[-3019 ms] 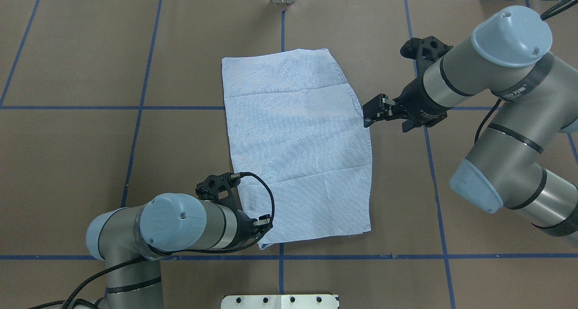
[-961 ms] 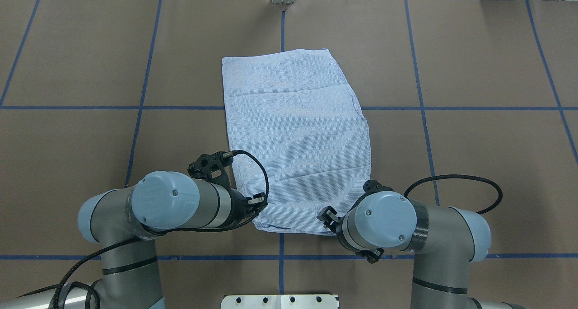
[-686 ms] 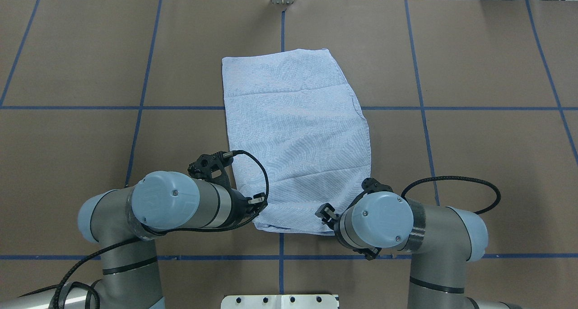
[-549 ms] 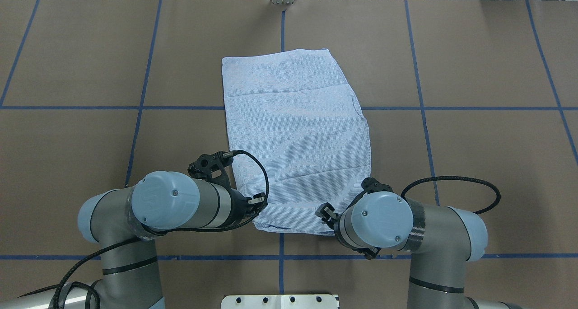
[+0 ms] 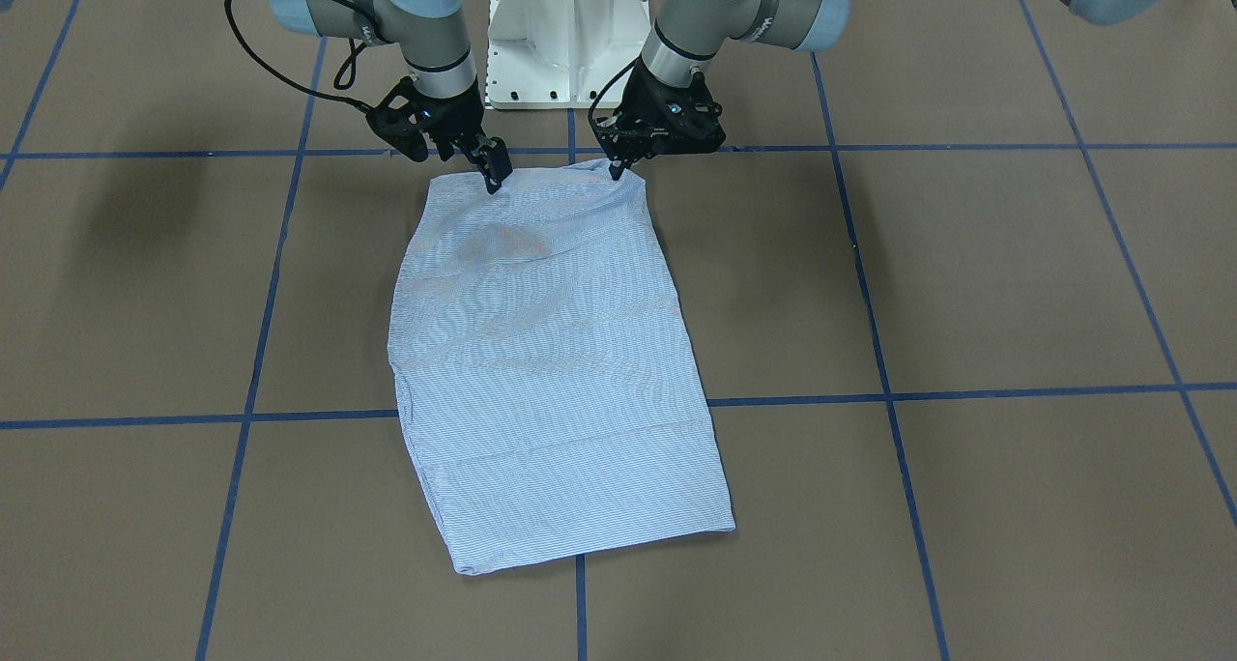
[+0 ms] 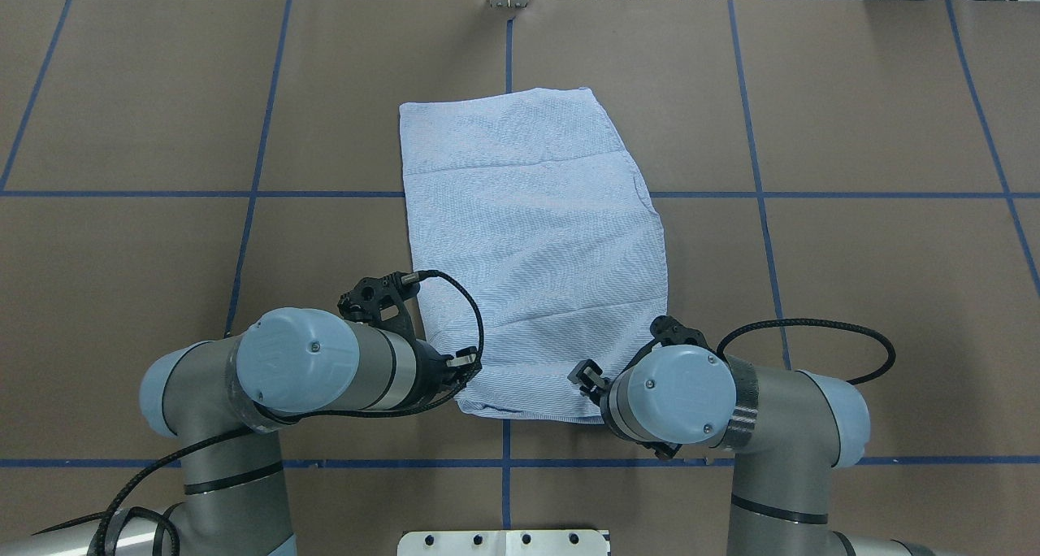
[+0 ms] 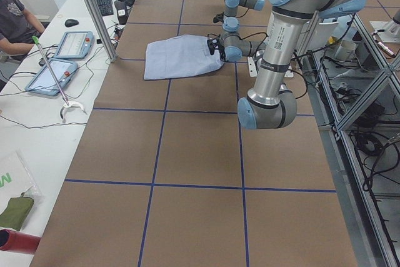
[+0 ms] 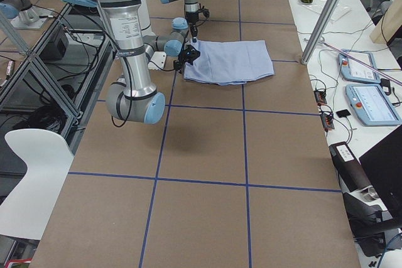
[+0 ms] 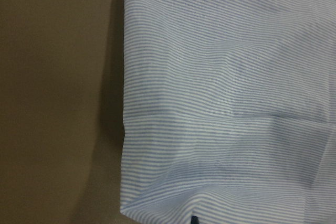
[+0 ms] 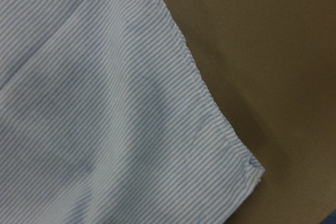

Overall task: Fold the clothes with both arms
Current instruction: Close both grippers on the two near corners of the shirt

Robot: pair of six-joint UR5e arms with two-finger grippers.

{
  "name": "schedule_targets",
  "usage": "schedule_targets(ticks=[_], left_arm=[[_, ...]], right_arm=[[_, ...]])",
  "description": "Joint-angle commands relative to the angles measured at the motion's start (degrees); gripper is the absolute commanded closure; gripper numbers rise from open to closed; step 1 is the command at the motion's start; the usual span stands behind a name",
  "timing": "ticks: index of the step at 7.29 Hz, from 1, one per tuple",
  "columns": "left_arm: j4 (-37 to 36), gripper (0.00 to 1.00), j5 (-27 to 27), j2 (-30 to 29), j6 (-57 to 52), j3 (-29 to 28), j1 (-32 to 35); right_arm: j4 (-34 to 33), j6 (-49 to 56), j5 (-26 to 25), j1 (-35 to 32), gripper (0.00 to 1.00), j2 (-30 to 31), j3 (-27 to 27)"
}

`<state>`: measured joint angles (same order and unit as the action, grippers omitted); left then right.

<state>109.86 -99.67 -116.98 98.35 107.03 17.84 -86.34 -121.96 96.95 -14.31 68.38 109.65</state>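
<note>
The shirt point(image 5: 551, 352) point(image 6: 536, 247) lies folded into one long blue-and-white striped rectangle on the brown table. My left gripper point(image 5: 616, 166) point(image 6: 470, 367) is shut on its near left corner, which is drawn up a little. A dark fingertip point(image 9: 194, 219) shows at the cloth's edge in the left wrist view. My right gripper point(image 5: 494, 180) point(image 6: 587, 377) has its fingertips down on the near edge, inward of the right corner point(image 10: 254, 171). I cannot tell whether its jaws are open or shut.
The white pedestal base point(image 5: 570, 33) point(image 6: 504, 541) stands just behind the near edge. Blue tape lines point(image 6: 756, 194) cross the table. The right arm's black cable point(image 6: 812, 324) loops out beside the shirt. A person point(image 7: 12, 17) sits at a side bench with tablets point(image 7: 59, 60).
The right arm swung from the shirt's far right side to its near edge, then crept slightly left. The left gripper pulled the near left corner a little farther in and has held still since.
</note>
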Motion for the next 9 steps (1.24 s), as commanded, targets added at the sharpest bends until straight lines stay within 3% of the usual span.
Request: schedule_targets(ticks=[1, 7, 8, 9], left_arm=[[-0.09, 1.00, 0.00, 0.00, 0.00, 0.20, 0.00], [0.00, 1.00, 0.00, 0.00, 0.00, 0.20, 0.00], [-0.09, 1.00, 0.00, 0.00, 0.00, 0.20, 0.00], [-0.09, 1.00, 0.00, 0.00, 0.00, 0.20, 0.00]], right_arm=[[0.03, -0.29, -0.09, 0.07, 0.00, -0.44, -1.27], [0.03, -0.21, 0.08, 0.16, 0.00, -0.79, -2.51], [-0.06, -0.21, 0.08, 0.07, 0.03, -0.79, -2.51], [-0.06, -0.21, 0.17, -0.01, 0.23, -0.79, -2.51]])
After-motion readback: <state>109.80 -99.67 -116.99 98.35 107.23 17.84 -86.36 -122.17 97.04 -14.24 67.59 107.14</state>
